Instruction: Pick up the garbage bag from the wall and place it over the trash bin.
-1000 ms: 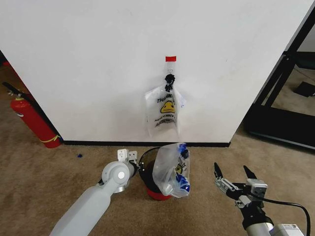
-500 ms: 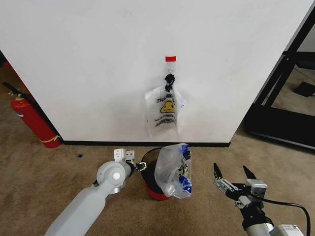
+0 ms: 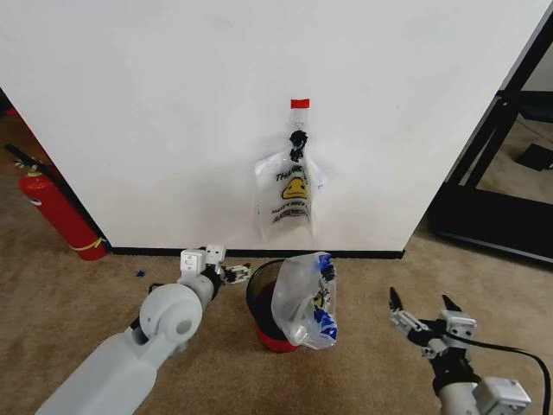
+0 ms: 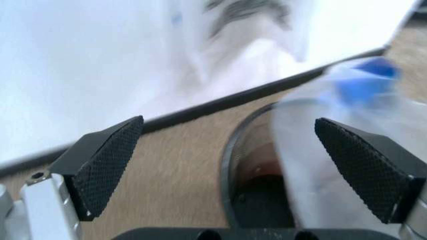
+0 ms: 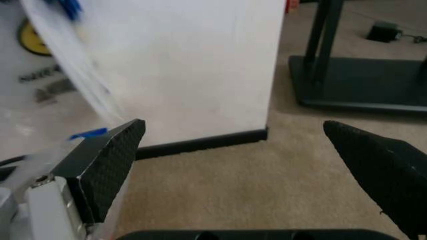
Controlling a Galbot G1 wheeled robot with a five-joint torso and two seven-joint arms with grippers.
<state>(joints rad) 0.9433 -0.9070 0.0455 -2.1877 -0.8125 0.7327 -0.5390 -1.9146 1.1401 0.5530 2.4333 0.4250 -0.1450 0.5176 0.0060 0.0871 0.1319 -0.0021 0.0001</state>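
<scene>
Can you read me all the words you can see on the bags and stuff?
"THANK" in part, the letters cut by a fold, above the yellow face on the crinkly white plastic bag hanging on the wall.
Black lines under that face: too small to read.
Blue-patched translucent plastic bag draped on the round dark bin: print too crumpled to read.

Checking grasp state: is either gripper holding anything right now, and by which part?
Nothing held. Left gripper is open beside the dark round trash bin; the crinkly blue-patched plastic garbage bag drapes the bin's rim. Right gripper is open, empty.

Spread left claw [image 4: 230, 165] faces bag-draped trash bin [image 4: 233, 165].
</scene>
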